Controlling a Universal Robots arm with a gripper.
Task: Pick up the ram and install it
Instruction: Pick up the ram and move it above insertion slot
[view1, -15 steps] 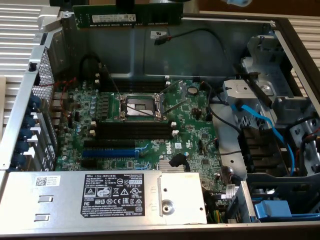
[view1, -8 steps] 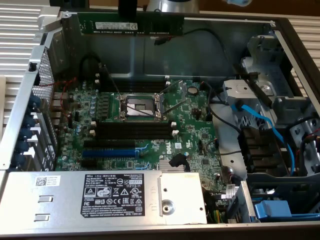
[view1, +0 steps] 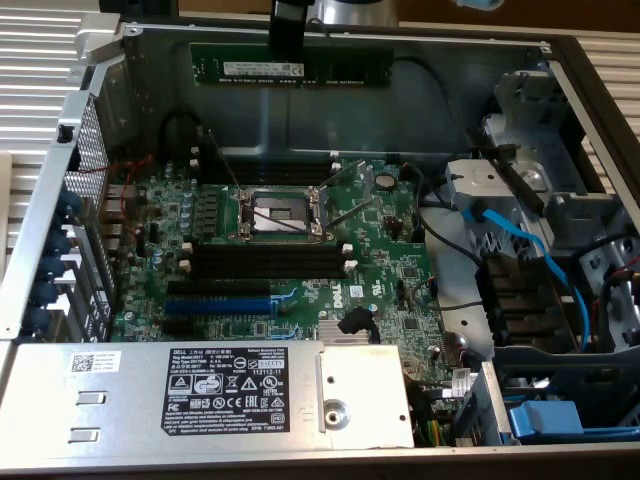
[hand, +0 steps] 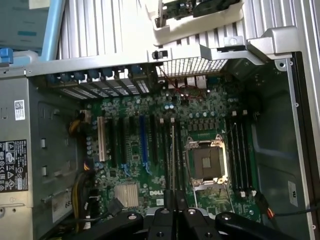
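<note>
I have the fingers (view1: 287, 32) nearly closed, pinching the ram (view1: 345, 68) at its middle, so it hangs level above the motherboard (view1: 385, 250) in the case.

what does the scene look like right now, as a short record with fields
end effector: shut on the ram
ram: held level, clear of the motherboard, in no slot
black slots: next to the cpu socket, look empty
cpu socket: mid-board, no cooler on it
blue slot: between the black slots and the power supply, empty
</note>
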